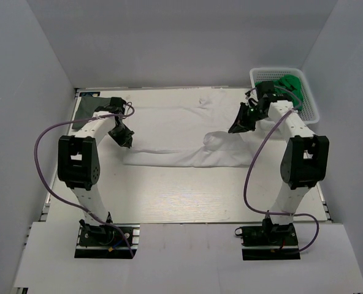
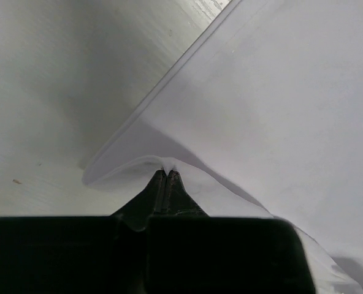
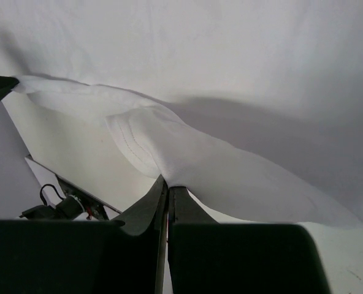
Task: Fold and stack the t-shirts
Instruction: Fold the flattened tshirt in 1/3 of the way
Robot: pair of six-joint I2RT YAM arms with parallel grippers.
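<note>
Top view, left to right. A dark shirt (image 1: 85, 109) lies at the far-left corner of the tabletop (image 1: 187, 196), partly hidden by the left arm; only a flat grey-green patch shows. The left gripper (image 1: 124, 138) is down at the left end of the white shirt (image 1: 181, 131). This shirt is spread in a wide band across the middle of the tabletop, its near edge doubled into a long, low fold. A rounded hump of cloth rises right of centre. The right gripper (image 1: 240, 122) is tilted over the shirt's right end, just beside that hump. At the far-right corner stands a white basket (image 1: 261, 76) holding a green item (image 1: 290, 84), which cannot be identified.

Left wrist view. The fingers are pressed together on a small peak of white cloth, which is lifted slightly off the tabletop. From it the hem runs away as a straight, layered edge, a detail the top view does not resolve.

Right wrist view. The fingers are likewise pressed together, pinching a raised flap of white cloth with a stitched seam. The flap casts a shadow on the flat cloth beyond. The pinch itself is hidden from the top view.
</note>
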